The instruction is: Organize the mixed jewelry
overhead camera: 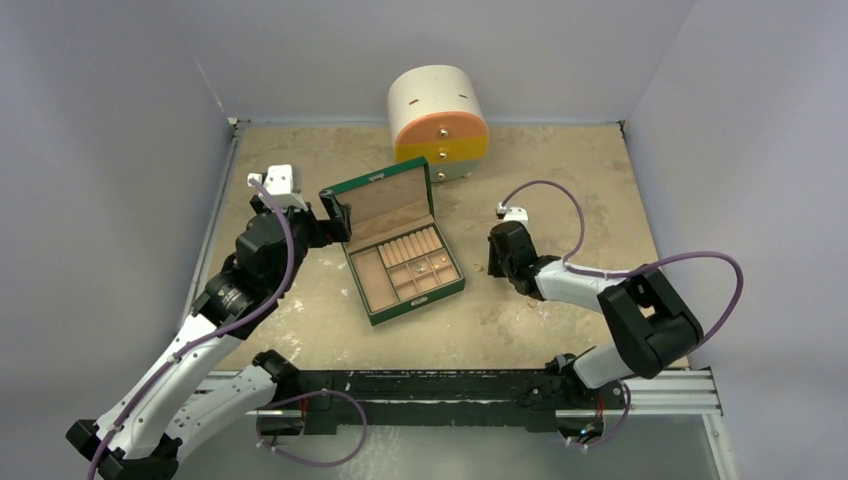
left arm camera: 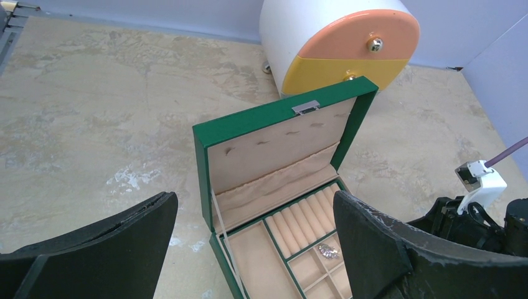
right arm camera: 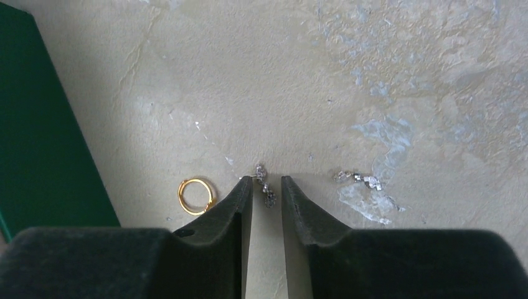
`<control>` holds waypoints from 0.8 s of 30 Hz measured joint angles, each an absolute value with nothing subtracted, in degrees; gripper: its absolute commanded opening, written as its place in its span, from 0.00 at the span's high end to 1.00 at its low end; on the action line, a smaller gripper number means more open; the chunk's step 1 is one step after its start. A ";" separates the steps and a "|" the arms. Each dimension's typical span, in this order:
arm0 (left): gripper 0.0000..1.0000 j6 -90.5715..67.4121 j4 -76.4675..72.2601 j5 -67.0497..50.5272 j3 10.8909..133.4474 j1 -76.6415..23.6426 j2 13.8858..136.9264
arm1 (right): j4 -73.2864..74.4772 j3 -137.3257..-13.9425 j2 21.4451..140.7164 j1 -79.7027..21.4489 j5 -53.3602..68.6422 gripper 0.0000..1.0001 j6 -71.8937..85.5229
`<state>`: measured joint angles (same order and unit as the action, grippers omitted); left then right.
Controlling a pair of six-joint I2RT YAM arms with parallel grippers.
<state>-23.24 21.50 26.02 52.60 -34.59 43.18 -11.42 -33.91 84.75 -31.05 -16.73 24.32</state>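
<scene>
The green box [overhead camera: 372, 182] stands open mid-table, its tan compartments holding small pieces [overhead camera: 421, 268]. One silvery piece [left arm camera: 328, 251] lies in a small compartment. My right gripper [right arm camera: 266, 180] points down at the table right of the box, also seen in the top view [overhead camera: 496, 263]. Its jaws are narrowly open on either side of a small silvery sparkly piece [right arm camera: 265, 186] lying on the table. A gold ring [right arm camera: 195, 195] lies just left of the left finger, and another silvery piece [right arm camera: 358, 179] lies to the right. My left gripper [left arm camera: 254, 202] is wide open and empty, beside the box lid [left arm camera: 274, 146].
A white rounded cabinet [overhead camera: 437, 120] with an orange and a yellow drawer stands behind the box, also in the left wrist view [left arm camera: 336, 43]. The green box's side [right arm camera: 37, 124] is close on the left of my right gripper. Grey walls enclose the table.
</scene>
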 measured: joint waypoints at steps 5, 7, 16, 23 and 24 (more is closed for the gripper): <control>0.04 -23.27 21.47 25.93 52.60 -34.50 43.18 | -11.97 -34.09 85.12 -30.94 -16.43 0.89 24.27; 0.04 -23.24 21.47 25.93 52.60 -34.50 43.18 | -11.97 -34.09 85.12 -30.83 -16.19 0.96 24.27; 0.04 -23.24 21.50 25.91 52.60 -34.50 43.18 | -11.40 -34.09 83.79 -30.72 -15.29 1.00 24.16; 0.04 -23.24 21.50 25.91 52.60 -34.44 43.16 | -9.28 -34.09 78.63 -30.72 -15.25 1.00 24.14; 0.04 -23.24 21.50 25.91 52.60 -34.39 43.16 | -9.04 -34.09 77.67 -30.72 -15.27 1.00 24.14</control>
<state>-23.24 21.50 25.91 52.60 -34.39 43.16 -9.04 -34.09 77.67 -30.72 -15.27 24.14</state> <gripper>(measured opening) 0.957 0.004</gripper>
